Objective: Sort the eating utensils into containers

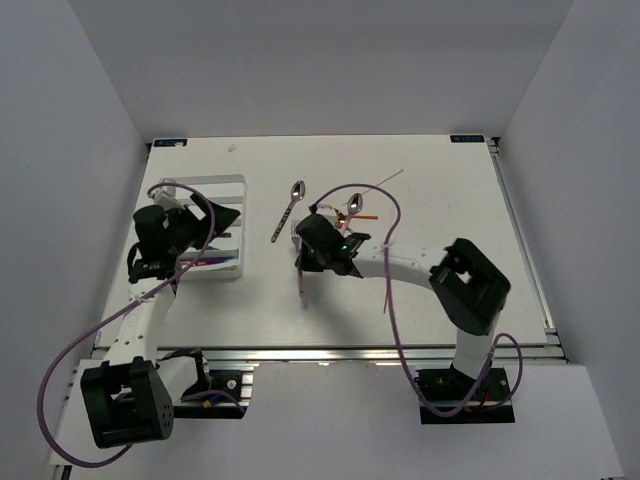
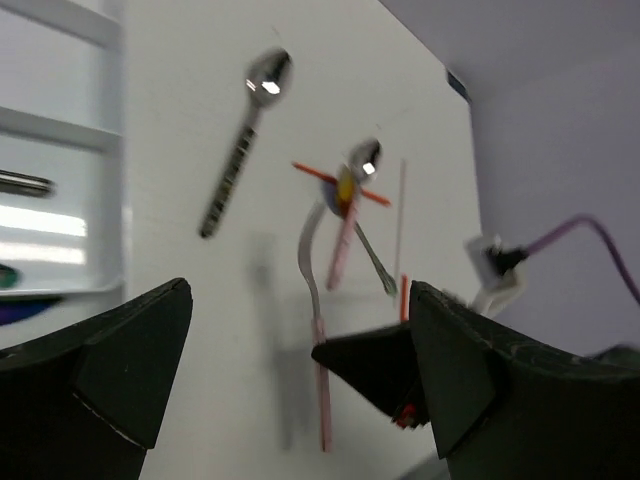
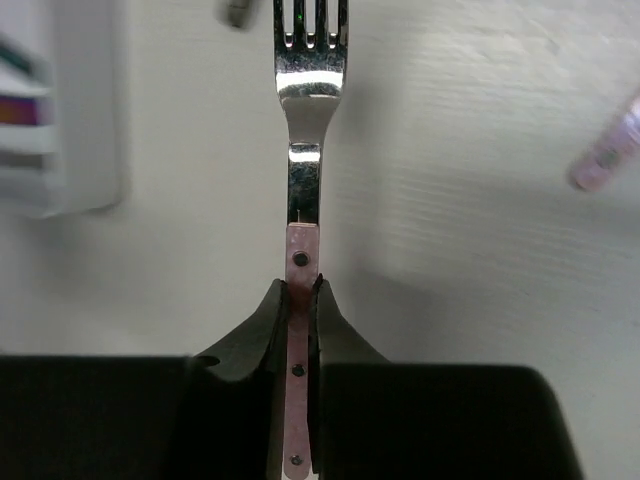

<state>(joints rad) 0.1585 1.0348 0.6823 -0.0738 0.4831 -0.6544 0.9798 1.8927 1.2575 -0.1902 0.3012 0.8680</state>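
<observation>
The right gripper (image 3: 300, 295) is shut tight on the pink handle of a fork (image 3: 303, 180). Its 2 fingers pinch the handle partway along, with the silver neck and tines reaching out beyond the tips. In the overhead view the fork sits between the white cutlery tray (image 1: 242, 245) and the loose pile, just right of the tray's near right corner, and its pink end points toward the near edge of the table (image 1: 450, 220).

The left gripper (image 1: 218, 218) hangs over the tray with its fingers spread wide and nothing between them. The tray lies at the left of the table. At least 1 silver handle rests in a compartment, and some coloured pieces lie at its near end, too blurred to name.

On the table to the right of the tray lies a silver spoon (image 1: 287, 212) with a patterned handle, well apart from the rest. Further right, a second spoon (image 1: 355, 203) lies crossed with a red stick (image 1: 362, 216) and a pink-handled piece (image 2: 340, 255). A clear stick (image 1: 385, 181) lies just beyond them.
</observation>
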